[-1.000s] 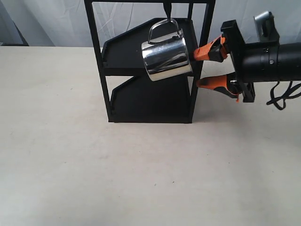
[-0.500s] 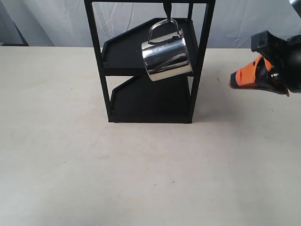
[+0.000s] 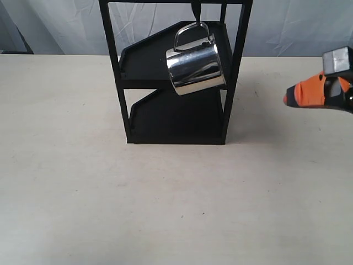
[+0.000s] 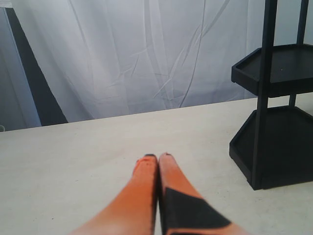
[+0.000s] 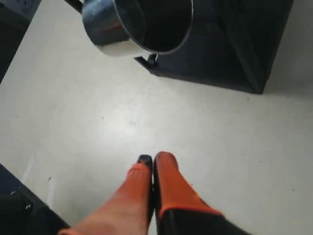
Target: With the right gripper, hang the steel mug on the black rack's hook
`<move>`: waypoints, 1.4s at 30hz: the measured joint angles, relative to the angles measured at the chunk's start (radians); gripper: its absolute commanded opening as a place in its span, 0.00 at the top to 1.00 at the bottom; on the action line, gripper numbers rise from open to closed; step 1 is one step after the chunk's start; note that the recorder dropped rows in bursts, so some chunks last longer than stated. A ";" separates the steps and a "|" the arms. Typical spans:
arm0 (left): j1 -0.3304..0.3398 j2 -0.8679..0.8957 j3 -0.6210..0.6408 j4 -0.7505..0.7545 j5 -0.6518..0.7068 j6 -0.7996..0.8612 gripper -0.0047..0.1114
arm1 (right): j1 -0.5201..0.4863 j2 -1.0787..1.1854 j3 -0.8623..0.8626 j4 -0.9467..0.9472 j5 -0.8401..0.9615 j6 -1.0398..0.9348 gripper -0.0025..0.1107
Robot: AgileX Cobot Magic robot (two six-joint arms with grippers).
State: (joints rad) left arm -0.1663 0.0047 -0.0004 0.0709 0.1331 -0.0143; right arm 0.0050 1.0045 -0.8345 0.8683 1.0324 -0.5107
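The steel mug (image 3: 196,67) hangs tilted by its looped handle from a hook at the top bar of the black rack (image 3: 117,66). In the right wrist view the steel mug (image 5: 115,32) shows its open mouth in front of the black rack (image 5: 234,44). My right gripper (image 3: 289,99) is at the far right edge, well away from the mug, and its orange fingers are pressed together with nothing between them (image 5: 153,159). My left gripper (image 4: 157,156) is shut and empty above the table, with the black rack (image 4: 274,112) off to its side. The left gripper is out of the exterior view.
The pale table (image 3: 165,199) spreads in front of the rack. A white curtain (image 4: 146,54) hangs behind the table. A dark object (image 5: 14,210) sits at the corner of the right wrist view.
My right gripper has let go beside the mug, pulled away to the right and shut its fingers. The mug stays hanging on the hook without moving.
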 measured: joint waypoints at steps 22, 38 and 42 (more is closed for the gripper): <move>0.000 0.000 0.000 0.000 0.000 0.000 0.95 | 0.056 -0.954 0.790 0.162 -0.797 -0.162 0.95; 0.000 0.000 0.000 0.000 0.000 0.000 0.95 | 0.056 -0.998 0.833 0.088 -0.866 -0.171 0.95; 0.000 0.000 0.000 0.000 0.000 0.000 0.95 | 0.056 -0.998 0.833 0.087 -0.866 -0.171 0.95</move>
State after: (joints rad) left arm -0.1663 0.0047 -0.0004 0.0709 0.1331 -0.0143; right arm 0.0614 0.0063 -0.0016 0.9551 0.1663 -0.6814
